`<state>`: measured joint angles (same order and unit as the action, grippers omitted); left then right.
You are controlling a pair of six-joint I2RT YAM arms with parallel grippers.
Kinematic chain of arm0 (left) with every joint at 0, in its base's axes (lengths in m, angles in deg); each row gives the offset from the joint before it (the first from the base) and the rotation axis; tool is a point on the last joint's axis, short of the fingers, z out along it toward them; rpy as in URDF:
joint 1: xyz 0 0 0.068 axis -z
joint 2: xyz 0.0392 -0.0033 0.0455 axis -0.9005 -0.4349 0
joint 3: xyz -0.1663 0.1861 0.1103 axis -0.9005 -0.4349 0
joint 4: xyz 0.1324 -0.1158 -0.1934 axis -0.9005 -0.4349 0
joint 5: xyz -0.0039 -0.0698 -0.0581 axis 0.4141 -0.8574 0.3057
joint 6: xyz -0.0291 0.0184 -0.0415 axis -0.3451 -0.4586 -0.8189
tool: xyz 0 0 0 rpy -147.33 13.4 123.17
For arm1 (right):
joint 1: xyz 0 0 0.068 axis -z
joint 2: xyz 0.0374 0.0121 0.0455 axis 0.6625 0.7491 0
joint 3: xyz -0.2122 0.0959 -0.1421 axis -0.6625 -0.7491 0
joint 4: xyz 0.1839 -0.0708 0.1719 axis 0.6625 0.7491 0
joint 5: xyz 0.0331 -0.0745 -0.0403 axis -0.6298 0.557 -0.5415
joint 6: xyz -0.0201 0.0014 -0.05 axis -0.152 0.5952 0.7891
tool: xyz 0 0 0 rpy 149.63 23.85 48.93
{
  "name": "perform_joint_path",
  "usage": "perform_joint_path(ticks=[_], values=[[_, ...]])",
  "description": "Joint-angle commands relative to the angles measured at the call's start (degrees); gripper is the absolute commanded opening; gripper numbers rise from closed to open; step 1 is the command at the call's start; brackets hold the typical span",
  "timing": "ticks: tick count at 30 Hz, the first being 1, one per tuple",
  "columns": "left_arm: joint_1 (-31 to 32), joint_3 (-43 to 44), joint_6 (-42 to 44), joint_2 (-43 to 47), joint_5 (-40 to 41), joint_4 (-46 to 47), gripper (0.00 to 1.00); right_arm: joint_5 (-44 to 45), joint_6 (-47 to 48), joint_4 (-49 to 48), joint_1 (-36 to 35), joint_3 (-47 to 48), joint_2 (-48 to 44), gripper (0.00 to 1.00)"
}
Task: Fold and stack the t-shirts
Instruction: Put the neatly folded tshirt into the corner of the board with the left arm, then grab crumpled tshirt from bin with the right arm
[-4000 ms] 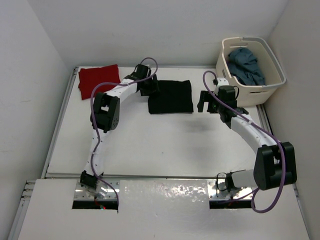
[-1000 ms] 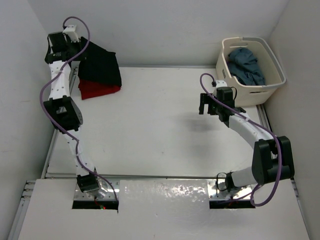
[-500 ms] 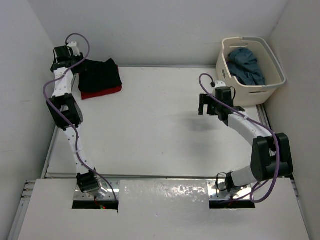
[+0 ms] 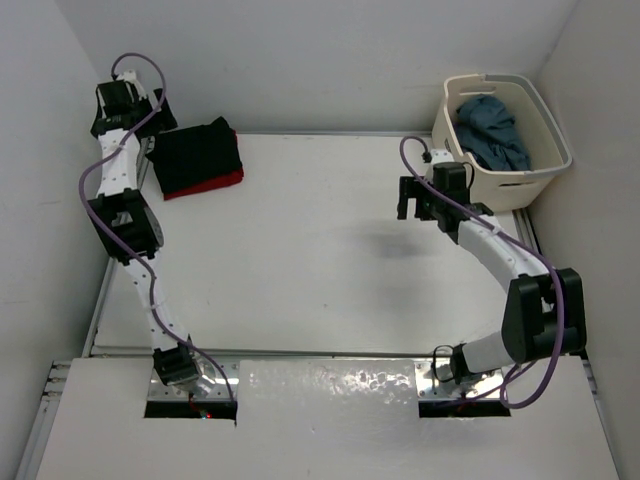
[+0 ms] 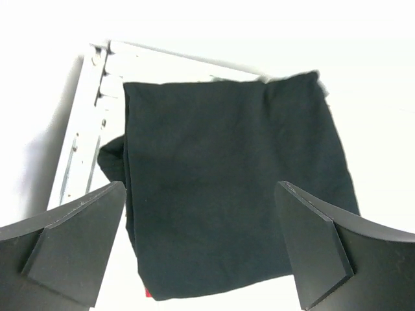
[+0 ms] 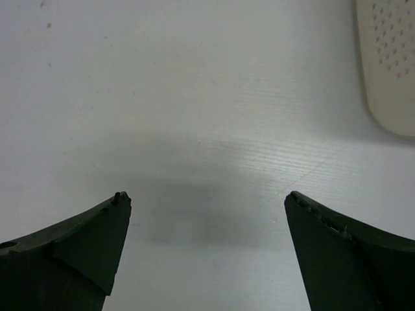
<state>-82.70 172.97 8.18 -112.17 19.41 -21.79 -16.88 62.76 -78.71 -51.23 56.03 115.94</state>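
A folded black t-shirt [image 4: 197,155] lies on top of a folded red t-shirt [image 4: 215,183] at the table's far left corner. Only the red one's front edge shows, a sliver [image 5: 146,293] in the left wrist view. My left gripper [image 4: 150,128] hovers above the stack by the left wall. It is open, and the black t-shirt [image 5: 233,188] lies flat below the gap [image 5: 201,188]. A slate blue-grey t-shirt [image 4: 490,130] sits crumpled in the cream tub [image 4: 500,182]. My right gripper [image 4: 408,200] stands open over bare table [image 6: 207,195], left of the tub.
The tub's perforated wall [image 6: 389,65] shows at the upper right of the right wrist view. A metal rail [image 5: 84,129] edges the table just left of the stack. White walls close in on the left, back and right.
The left gripper has opened and let go of the black t-shirt, which hung from it a second ago and now lies flat on the red one. The right arm shifted slightly.
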Motion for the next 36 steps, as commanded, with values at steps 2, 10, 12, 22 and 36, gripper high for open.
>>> perform_joint_path(ticks=[2,10,12,22,36], values=[[0.4,0.1,-5.1,8.3,-1.1,1.8,1.00,3.9,2.3,0.1,-0.1,7.2,-2.0,0.99],[13.9,-18.0,-6.4,22.1,9.0,7.9,1.00,13.6,3.9,12.6,4.4,34.8,12.0,0.99],[16.0,-29.2,-9.6,27.5,6.1,15.4,1.00,15.3,1.7,16.0,5.9,46.3,19.7,0.99],[20.1,-45.4,-12.7,37.5,7.0,22.2,1.00,22.2,0.3,4.1,15.6,77.4,48.9,0.99],[21.0,-36.7,-7.3,31.8,7.9,11.3,1.00,12.3,-19.6,-18.4,25.3,88.0,75.0,0.99]])
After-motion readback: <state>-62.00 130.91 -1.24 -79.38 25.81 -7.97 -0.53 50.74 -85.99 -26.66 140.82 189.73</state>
